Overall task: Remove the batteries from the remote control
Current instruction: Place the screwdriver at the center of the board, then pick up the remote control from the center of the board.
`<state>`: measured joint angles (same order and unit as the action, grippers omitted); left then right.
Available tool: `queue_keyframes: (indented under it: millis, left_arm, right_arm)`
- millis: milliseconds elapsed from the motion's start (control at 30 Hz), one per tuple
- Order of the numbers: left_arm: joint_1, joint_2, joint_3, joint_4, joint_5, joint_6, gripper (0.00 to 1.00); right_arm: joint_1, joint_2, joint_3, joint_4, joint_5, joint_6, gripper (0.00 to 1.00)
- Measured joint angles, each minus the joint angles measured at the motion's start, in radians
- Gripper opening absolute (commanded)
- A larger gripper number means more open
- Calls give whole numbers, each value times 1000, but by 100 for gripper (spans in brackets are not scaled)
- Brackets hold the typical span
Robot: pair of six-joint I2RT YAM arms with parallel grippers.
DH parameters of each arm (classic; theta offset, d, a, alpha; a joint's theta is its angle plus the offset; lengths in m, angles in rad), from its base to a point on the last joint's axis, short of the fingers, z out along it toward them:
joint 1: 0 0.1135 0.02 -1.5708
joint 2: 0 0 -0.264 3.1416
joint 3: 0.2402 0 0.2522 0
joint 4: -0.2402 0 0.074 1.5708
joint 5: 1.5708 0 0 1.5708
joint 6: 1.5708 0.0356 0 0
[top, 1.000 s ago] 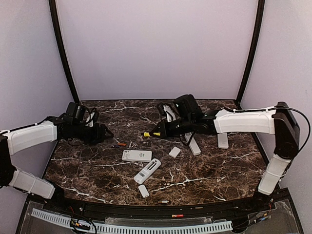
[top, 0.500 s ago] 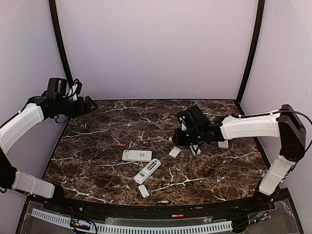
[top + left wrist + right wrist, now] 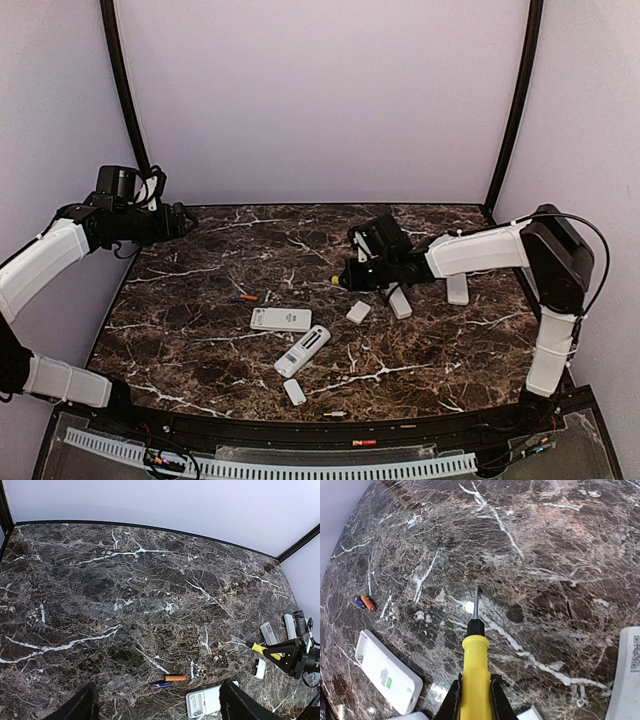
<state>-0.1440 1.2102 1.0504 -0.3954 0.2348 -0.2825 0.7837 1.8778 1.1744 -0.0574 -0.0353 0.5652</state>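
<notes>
Counter (image 3: pixel 100 580): dark, white-veined marble.
Batteries (image 3: pixel 365 602): tiny cylinders, orange and blue.
Left pincer (image 3: pixel 157 692): spread.
Right pincer (image 3: pixel 475 700): pinching yellow screwdriver (image 3: pixel 475 655) (butt hidden).

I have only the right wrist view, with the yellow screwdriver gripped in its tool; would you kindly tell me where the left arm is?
Observer: The left tool hangs raised over the far left corner of the table, apart from every object.
Operator: Is it carrying anything?
Observer: No; the left wrist view shows its fingers wide apart with nothing between them.
Operator: What lies nearer the bases than the remote beside my screwdriver?
Observer: A second remote, angled, and nearer still a small white cover.
</notes>
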Motion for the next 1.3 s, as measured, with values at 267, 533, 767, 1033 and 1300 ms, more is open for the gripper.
queue_keyframes:
  millis: [267, 533, 767, 1033, 1300]
  left_arm:
    - [0, 0, 0, 5, 4, -1, 82]
    - [0, 0, -7, 5, 3, -2, 82]
    - [0, -1, -13, 5, -1, -2, 82]
    - [0, 0, 4, 0, 8, 8, 82]
    - [0, 19, 151, 39, 60, 1, 83]
  right_arm:
    - [45, 103, 102, 6, 34, 19, 29]
    - [70, 151, 98, -49, 41, 42, 47]
    - [70, 72, 82, -99, 74, 13, 58]
    - [40, -158, 5, -160, 148, -23, 75]
    - [-48, -216, -145, -241, 201, -26, 84]
